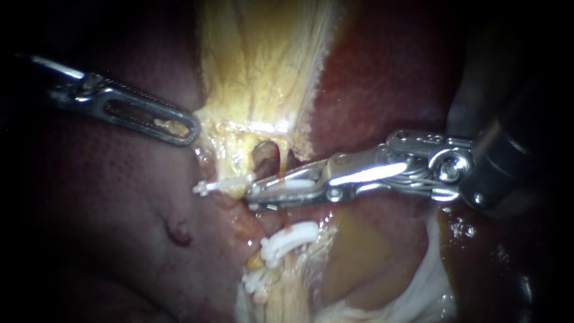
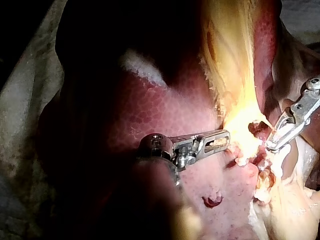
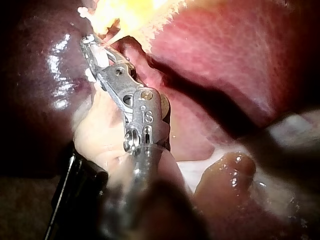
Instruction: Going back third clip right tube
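Left instrument [image 1: 186, 127]: slotted jaws closed on the yellow edge of the gallbladder [image 1: 263, 60], a scrap of tissue showing through the slot. It holds the neck taut and away from the other tip.

Just ahead of the right jaw tips, a white clip [image 1: 224, 184] lies latched flat across a yellowish tube [image 1: 234, 158] under the gallbladder neck. I can't tell if this is the right tube. The clip's near end touches, or nearly touches, the right tips, and its far end pokes out past the tube toward the left jaws.

Right instrument [image 1: 252, 195]: jaws a narrow gap apart. They hold a white clip, seen as a pale glint inside them.

Two more white clips sit under the right jaws, lower on the stalk: lower clip [image 1: 288, 238] and lowest clip [image 1: 257, 280]. Dark red liver [image 1: 388, 78] lies behind and on both sides.

Handling, as a judgement:
- The clip ahead of the tips is tiny, light, stiff plastic and already locked, so there is nothing to take hold of.
- The tube is soft, wet, thin and easy to tear.
- Once the held clip is locked, the right tip should back straight out along its own shaft with the jaws apart, not dragging the clip's near end or catching the thin strand [image 1: 280, 161] just above the jaws.
- Any holding belongs on the gallbladder edge in the left jaws, never on the clipped tube.
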`<state>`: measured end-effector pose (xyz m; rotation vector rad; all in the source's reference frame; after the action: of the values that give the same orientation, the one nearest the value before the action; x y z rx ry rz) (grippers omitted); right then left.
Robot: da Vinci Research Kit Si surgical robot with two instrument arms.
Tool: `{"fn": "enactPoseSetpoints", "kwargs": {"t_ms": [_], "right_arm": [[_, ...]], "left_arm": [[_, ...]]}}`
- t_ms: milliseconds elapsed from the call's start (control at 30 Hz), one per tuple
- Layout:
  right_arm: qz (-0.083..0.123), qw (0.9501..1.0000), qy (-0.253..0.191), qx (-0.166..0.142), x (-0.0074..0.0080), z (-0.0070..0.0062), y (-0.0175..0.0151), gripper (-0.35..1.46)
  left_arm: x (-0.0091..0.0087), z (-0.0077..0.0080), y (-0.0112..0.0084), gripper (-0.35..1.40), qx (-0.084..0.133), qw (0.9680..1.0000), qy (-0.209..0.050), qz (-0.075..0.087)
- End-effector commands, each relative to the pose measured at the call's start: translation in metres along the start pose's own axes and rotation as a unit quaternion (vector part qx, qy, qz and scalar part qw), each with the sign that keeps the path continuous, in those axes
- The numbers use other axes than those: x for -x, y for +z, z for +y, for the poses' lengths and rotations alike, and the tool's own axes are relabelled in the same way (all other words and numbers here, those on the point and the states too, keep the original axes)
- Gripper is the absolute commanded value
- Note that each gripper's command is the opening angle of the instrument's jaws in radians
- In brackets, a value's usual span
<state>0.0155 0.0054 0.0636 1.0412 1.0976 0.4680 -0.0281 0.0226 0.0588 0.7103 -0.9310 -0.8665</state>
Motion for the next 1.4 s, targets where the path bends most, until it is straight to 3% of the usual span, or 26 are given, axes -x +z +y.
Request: {"fn": "enactPoseSetpoints", "kwargs": {"t_ms": [33, 267, 400, 533, 767, 833, 933, 1067, 1200, 1400], "right_arm": [[0.000, 1.0000, 0.000, 0.000, 0.0000, 0.0000, 0.0000, -0.35], [0.000, 1.0000, -0.002, -0.002, 0.0003, -0.0002, 0.0001, -0.35], [0.017, 0.9998, -0.007, -0.006, 0.0007, 0.0000, 0.0005, 0.20], [0.033, 0.9989, -0.022, 0.023, 0.0007, 0.0005, 0.0009, 0.43], [0.041, 0.9962, -0.060, 0.048, 0.0017, 0.0019, 0.0008, 0.45], [0.043, 0.9938, -0.075, 0.071, 0.0020, 0.0021, 0.0009, 0.46], [0.032, 0.9888, -0.099, 0.107, 0.0023, 0.0025, 0.0011, 0.48], [0.011, 0.9843, -0.115, 0.133, 0.0027, 0.0035, 0.0010, 0.49], [0.010, 0.9810, -0.133, 0.141, 0.0030, 0.0041, 0.0004, 0.49], [0.008, 0.9785, -0.148, 0.144, 0.0030, 0.0039, -0.0003, 0.50]], "left_arm": [[0.0000, 0.0000, 0.0000, -0.35, 0.000, 1.0000, 0.000, 0.000], [0.0000, 0.0000, 0.0000, -0.35, 0.000, 1.0000, 0.000, 0.000], [0.0000, 0.0000, 0.0000, -0.35, 0.000, 1.0000, 0.000, 0.000], [0.0000, 0.0000, 0.0000, -0.35, 0.000, 1.0000, 0.000, 0.000], [0.0000, 0.0000, 0.0000, -0.35, 0.000, 1.0000, 0.000, 0.000], [0.0000, 0.0000, 0.0000, -0.35, 0.000, 1.0000, 0.000, 0.000], [-0.0001, 0.0000, 0.0000, -0.35, 0.000, 1.0000, 0.000, 0.000], [-0.0001, 0.0000, 0.0000, -0.35, 0.000, 1.0000, 0.000, 0.000], [-0.0001, 0.0000, -0.0001, -0.35, 0.000, 1.0000, 0.000, 0.000], [-0.0001, 0.0000, -0.0002, -0.35, 0.000, 1.0000, 0.000, 0.000]]}}
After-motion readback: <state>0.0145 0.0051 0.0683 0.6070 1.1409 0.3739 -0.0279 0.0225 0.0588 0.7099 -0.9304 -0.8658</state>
